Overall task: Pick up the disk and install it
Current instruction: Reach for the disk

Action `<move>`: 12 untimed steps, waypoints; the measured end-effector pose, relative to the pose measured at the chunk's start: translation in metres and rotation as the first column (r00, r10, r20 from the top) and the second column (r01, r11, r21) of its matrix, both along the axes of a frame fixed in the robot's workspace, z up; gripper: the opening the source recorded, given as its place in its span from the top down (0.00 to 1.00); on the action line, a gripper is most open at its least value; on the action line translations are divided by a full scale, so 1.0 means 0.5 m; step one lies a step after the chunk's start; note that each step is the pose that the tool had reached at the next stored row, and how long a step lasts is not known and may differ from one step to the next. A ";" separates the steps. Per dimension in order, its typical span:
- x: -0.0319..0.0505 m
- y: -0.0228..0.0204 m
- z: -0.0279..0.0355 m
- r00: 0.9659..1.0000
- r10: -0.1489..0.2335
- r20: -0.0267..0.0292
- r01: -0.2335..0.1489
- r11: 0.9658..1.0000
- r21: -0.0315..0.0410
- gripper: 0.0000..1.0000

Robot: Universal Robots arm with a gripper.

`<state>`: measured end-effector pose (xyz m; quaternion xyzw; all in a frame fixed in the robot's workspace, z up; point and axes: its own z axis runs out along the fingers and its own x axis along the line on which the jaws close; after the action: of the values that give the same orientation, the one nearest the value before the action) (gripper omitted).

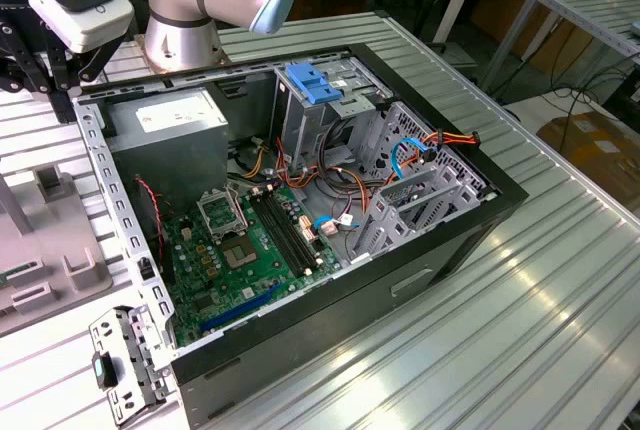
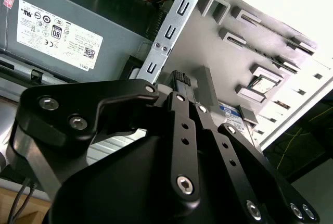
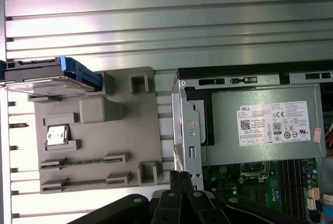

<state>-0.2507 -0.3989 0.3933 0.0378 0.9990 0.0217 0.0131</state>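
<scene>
The disk [image 3: 46,79] stands on edge at one corner of a grey fixture plate [image 3: 135,130] on the table, beside the open computer case. It has a dark body with a blue side rail [image 3: 79,71]. In both wrist views my gripper [image 3: 180,178] hangs over the case's metal rim, between the plate and the power supply, well apart from the disk. Its black fingers [image 2: 179,81] are together with nothing between them. In the exterior view the gripper [image 1: 40,70] is at the far left, above the case's back corner.
The open case [image 1: 300,200] holds a grey power-supply box [image 1: 170,122], a green motherboard [image 1: 245,250], loose cables and a tall metal cage topped by a blue latch [image 1: 314,81]. A small chip [image 3: 56,134] sits in another slot of the plate. Ribbed aluminium table [image 1: 520,290] surrounds the case.
</scene>
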 end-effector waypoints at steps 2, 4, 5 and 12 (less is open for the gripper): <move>-0.002 0.0000 0.000 1.000 0.000 0.000 0.000 1.000 0.000 0.89; -0.004 0.0000 0.000 1.000 0.000 0.000 0.000 1.000 0.000 0.89; -0.005 0.0000 0.000 1.000 0.000 0.000 0.000 1.000 0.000 0.89; -0.015 0.0000 0.000 1.000 0.000 0.000 0.000 1.000 0.000 0.89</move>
<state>-0.2580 -0.3989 0.3933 0.0378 0.9990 0.0217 0.0130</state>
